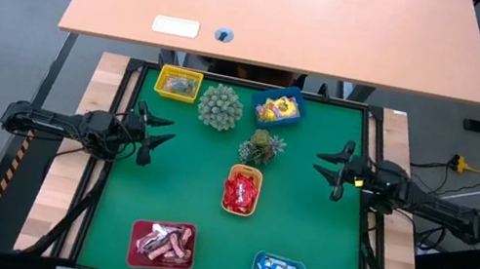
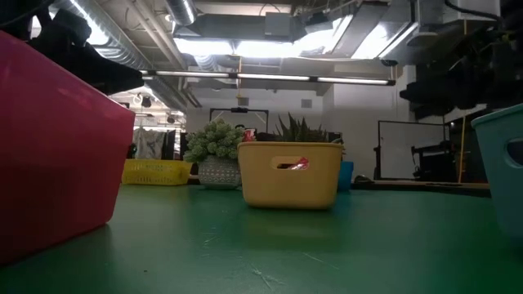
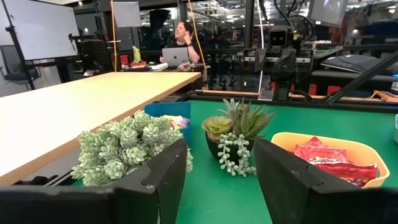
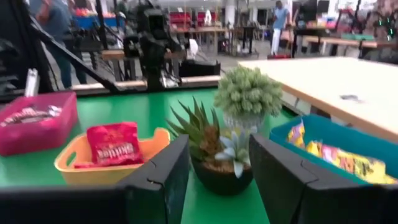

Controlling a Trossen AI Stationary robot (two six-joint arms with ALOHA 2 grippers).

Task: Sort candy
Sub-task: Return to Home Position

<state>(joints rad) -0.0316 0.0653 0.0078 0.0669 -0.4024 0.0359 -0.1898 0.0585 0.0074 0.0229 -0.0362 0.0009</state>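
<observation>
Now, no loose candy point(image 1: 242, 192) is being seen on the green mat point(image 1: 303, 225); all of it is being held in trays. Red wrappers are being kept in the orange tray point(image 1: 246, 168) at frame centre. Brown-pink ones are being kept in the red tray point(image 1: 134, 235) at lower left, and blue-white ones in the light blue tray point(image 1: 256, 268) at lower right. Yellow ones are being kept in the dark blue tray point(image 1: 279, 93) at upper centre, and small pale pieces in the yellow tray point(image 1: 160, 81) to its left.

The left gripper point(image 1: 163, 131) is being held at the mat's left edge and the right gripper point(image 1: 319, 164) at its right edge, both pointing inward and well apart from every tray. Both claws are being held partly open with nothing between the fingers; bare gaps are being shown in the wrist views.

Likely the arms are being parked clear so the trays and the two plants point(image 1: 220, 106) are not being knocked. Sorting is being judged as done, or nearly.
</observation>
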